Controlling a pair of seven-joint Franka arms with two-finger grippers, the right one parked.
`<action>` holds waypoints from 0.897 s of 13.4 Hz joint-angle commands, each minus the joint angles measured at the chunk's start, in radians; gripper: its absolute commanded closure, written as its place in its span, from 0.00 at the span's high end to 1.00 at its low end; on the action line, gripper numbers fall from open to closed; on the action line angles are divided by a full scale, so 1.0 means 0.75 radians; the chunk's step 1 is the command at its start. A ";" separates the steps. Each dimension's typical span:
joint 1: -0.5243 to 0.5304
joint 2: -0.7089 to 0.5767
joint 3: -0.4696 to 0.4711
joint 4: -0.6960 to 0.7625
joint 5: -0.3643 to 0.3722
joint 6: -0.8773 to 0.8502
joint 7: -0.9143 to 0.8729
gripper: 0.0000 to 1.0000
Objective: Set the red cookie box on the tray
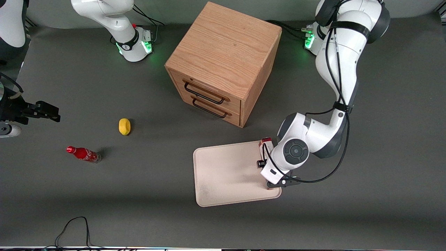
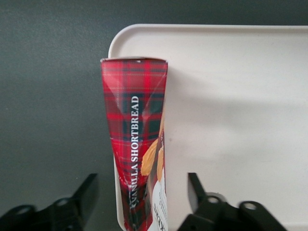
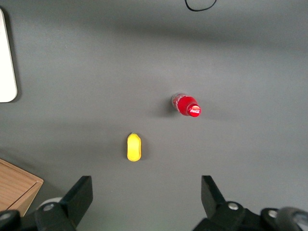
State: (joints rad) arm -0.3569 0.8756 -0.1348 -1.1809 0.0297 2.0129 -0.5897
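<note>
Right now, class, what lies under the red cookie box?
The red cookie box lies along the tray's edge, over its rim, with grey table beside it. The gripper fingers stand open either side. Whatever is directly beneath stays covered.

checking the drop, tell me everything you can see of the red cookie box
The red cookie box is a long narrow carton in red tartan, lettered "vanilla shortbread", with tan biscuit pictures on one face. It looks like cardboard, its end flaps pinched inward. It lies along the rim of the tray at the working arm's end, near a corner. The gripper straddles it with open fingers clear of its sides. In the front view the wrist hides most of it.
</note>
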 commanded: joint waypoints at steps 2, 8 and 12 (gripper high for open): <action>0.007 -0.083 0.006 -0.013 0.024 -0.116 -0.026 1.00; 0.124 -0.535 0.000 -0.298 0.010 -0.324 0.039 1.00; 0.167 -0.750 0.000 -0.399 0.011 -0.481 0.060 1.00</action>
State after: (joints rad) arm -0.2373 0.4113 -0.1326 -1.3872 0.0329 1.6869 -0.5590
